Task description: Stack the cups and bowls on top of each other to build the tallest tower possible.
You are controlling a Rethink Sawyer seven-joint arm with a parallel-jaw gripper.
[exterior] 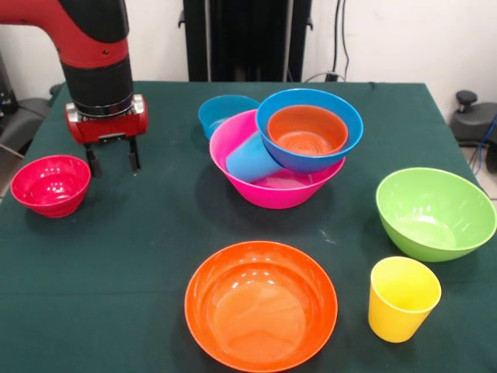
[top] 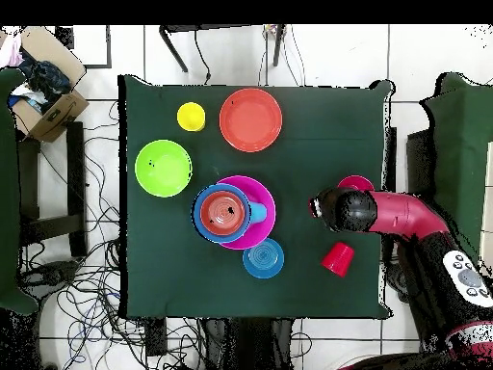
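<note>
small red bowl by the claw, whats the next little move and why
Probably shift the open claw sideways over the small red bowl and lower it: the claw is empty and hangs beside that bowl, which sits loose, apart from the pink bowl tower.

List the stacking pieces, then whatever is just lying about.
Job: pink bowl, large blue bowl, small orange bowl, light blue cup, small blue bowl, red bowl, large orange bowl, green bowl, yellow cup, red cup.
Lying about: cardboard box, floor cables.

No text, label, brand, number or sign can be read anywhere in either view.
</note>
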